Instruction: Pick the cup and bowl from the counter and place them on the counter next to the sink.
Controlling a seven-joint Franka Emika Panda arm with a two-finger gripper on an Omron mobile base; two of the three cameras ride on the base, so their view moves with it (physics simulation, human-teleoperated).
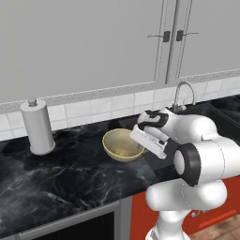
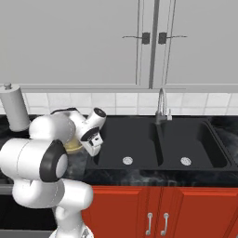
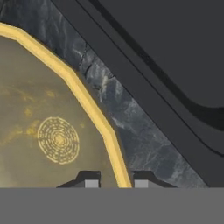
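Bowl (image 3: 48,131) w/ its rim running up between the gripper's (image 3: 116,183) two finger tips, hand view: one tip sits inside the yellowish wall, the other outside over the counter (image 3: 140,140). Gap betw. tips is narrow, about rim-thick, so the jaws read as pinched on the bowl's edge, though whether the pads press firmly can't be told from this angle.

Outward from the hand: bowl sits on the black marble counter just beside the sink (image 2: 158,139), a thin strip of worktop betw. its rim and the basin's dark lip. Left base view shows the bowl (image 1: 123,145) upright, w/ the wrist bent down over its sink-side edge; paper-towel roll (image 1: 38,126) stands well apart by the backsplash. Faucet (image 2: 161,104) rises behind the basin.

Handling, as a judgement: bowl looks rigid, smooth and fairly light, prob. plastic or glazed; wide and shallow, so a one-sided rim pinch will let it hang and tilt if lifted. Slick wall means it may slip or pivot in the tips. Best hold is right on the rim, as here, tips deep over the lip, kept low and slow. Bowl appears already at the spot next to the sink, so letting go cleanly looks like what's left for it.
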